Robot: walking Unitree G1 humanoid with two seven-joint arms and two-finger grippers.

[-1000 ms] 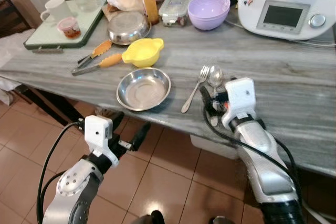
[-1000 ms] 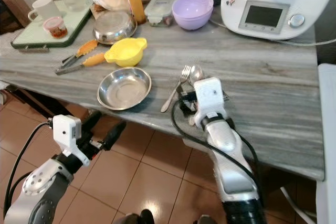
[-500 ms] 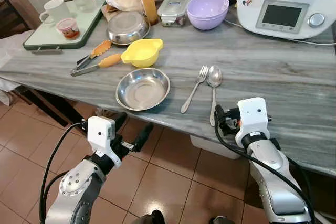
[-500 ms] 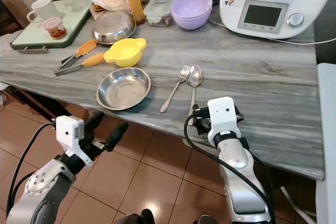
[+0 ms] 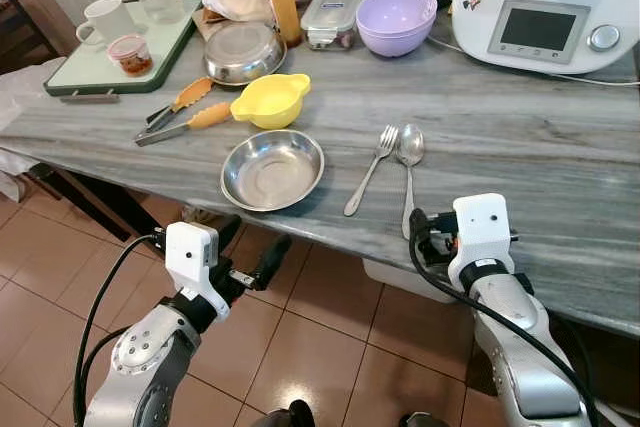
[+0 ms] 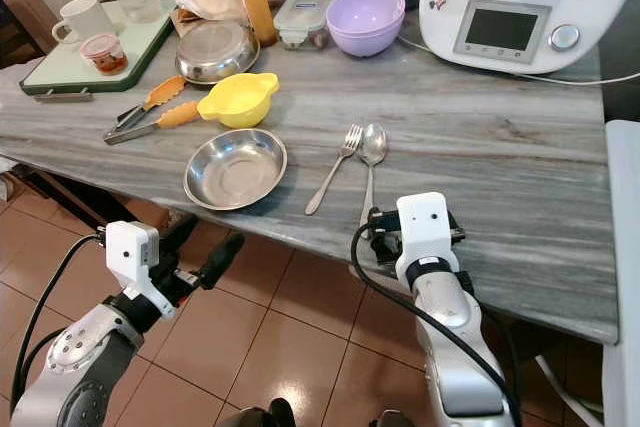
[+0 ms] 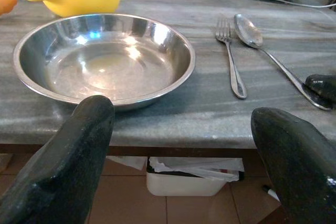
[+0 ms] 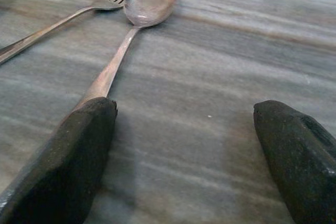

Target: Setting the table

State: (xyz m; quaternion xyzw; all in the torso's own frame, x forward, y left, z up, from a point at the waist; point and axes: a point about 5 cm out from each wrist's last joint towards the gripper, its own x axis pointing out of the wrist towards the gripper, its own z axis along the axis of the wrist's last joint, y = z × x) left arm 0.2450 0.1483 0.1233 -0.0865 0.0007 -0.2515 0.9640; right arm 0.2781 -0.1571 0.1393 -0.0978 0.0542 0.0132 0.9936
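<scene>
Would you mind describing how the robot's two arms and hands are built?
Both arms are silver metal with looping black cables and a white boxy wrist housing. The left hand and right hand each have two long, matte black, rounded fingers.

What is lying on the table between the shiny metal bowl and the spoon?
A silver metal fork lies between the round steel bowl and the silver spoon, right beside the spoon. The head views and the left wrist view show it.
</scene>
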